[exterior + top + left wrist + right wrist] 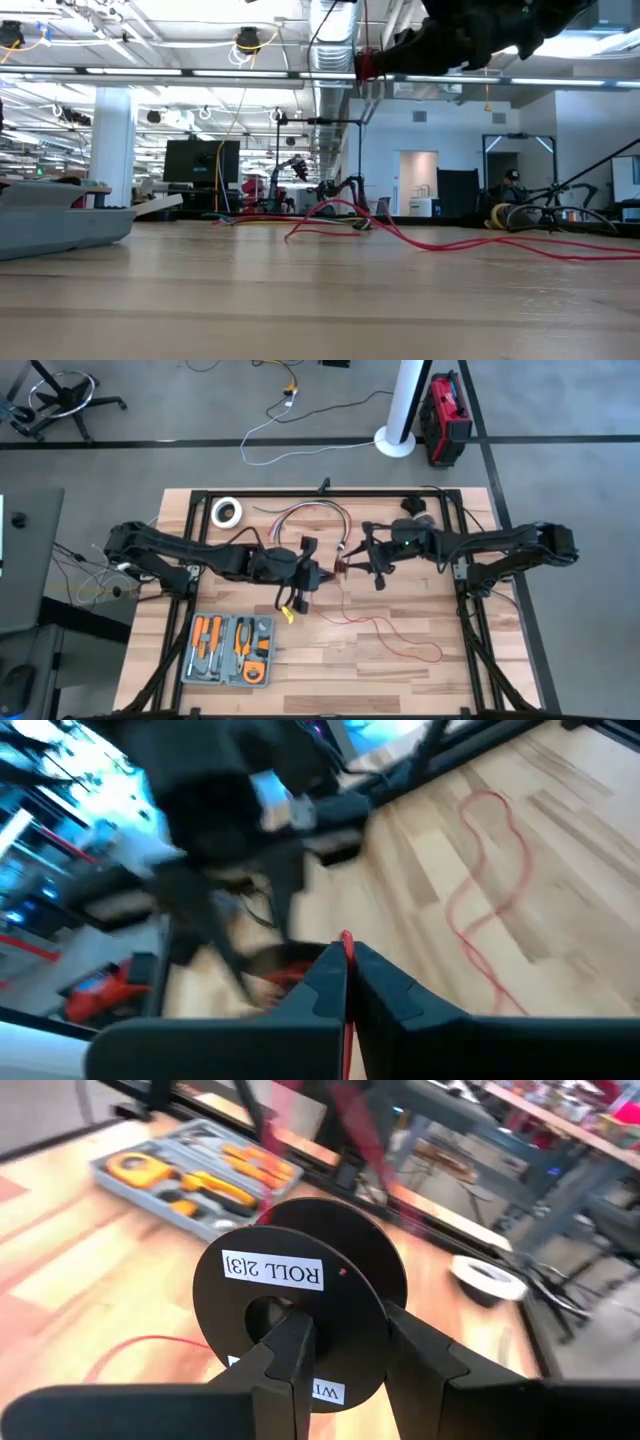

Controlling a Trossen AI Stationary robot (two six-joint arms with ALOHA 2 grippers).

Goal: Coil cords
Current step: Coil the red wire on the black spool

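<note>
Right gripper (345, 1355) is clamped on a black spool (300, 1305) labelled ROLL 2|3|, held up over mid-table (420, 670). Left gripper (347, 982) pinches the red wire (385, 628) just beside it. Looks like winding: some wire lies loose on the table toward the near edge, uncoiled.

High view: overhead, straight down on the whole table (400, 670), floor strip beyond. Low view: at tabletop height, level across the boards into the room. Left wrist view: close, tilted down along the table. Right wrist view: close behind a black spool (300, 1305), facing the tool tray (180, 1175). The tray (228, 651) also shows in the high and low views.
</note>
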